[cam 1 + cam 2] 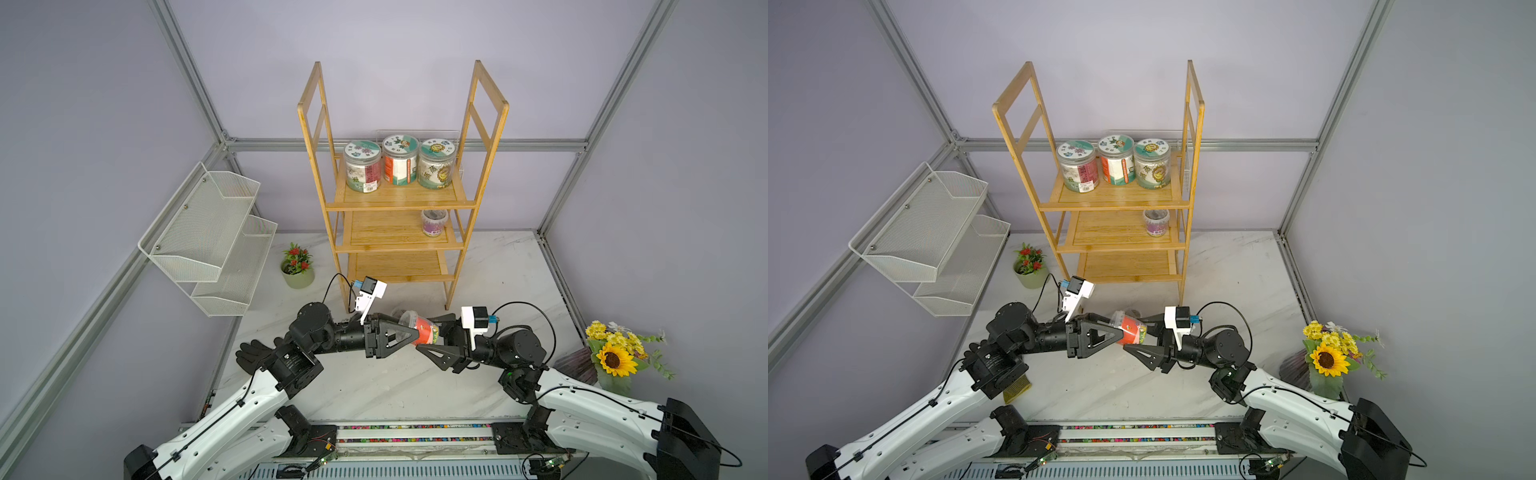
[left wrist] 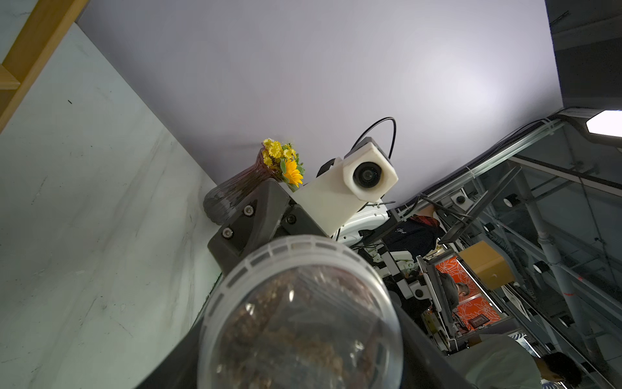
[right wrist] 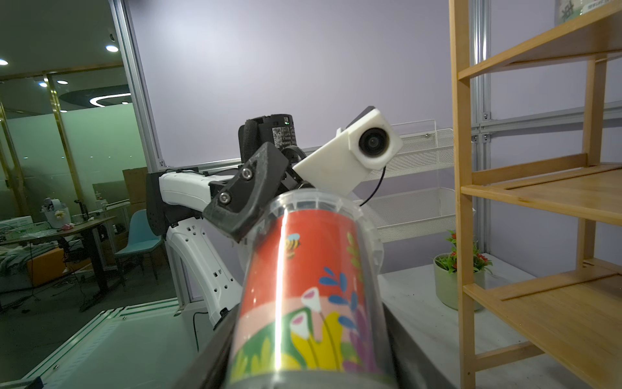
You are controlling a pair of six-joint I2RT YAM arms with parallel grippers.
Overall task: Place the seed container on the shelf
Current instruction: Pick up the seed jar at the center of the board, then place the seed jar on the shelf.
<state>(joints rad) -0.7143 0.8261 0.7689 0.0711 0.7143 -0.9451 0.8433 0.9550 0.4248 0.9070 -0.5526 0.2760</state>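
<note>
left end effector (image 1: 409, 328): closed on seed container (image 1: 427, 329) lid end | right end effector (image 1: 428, 336): around base, grip unclear

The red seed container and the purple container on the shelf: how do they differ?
The red seed container lies sideways in midair; the purple container stands upright on the shelf's middle tier. The red seed container's label is red, the purple container's purple. Both are clear plastic.

Red floral-print label on seed container (image 1: 424, 330), clear lid, contents perhaps brown; shelf (image 1: 399, 204) light-brown bamboo.
</note>
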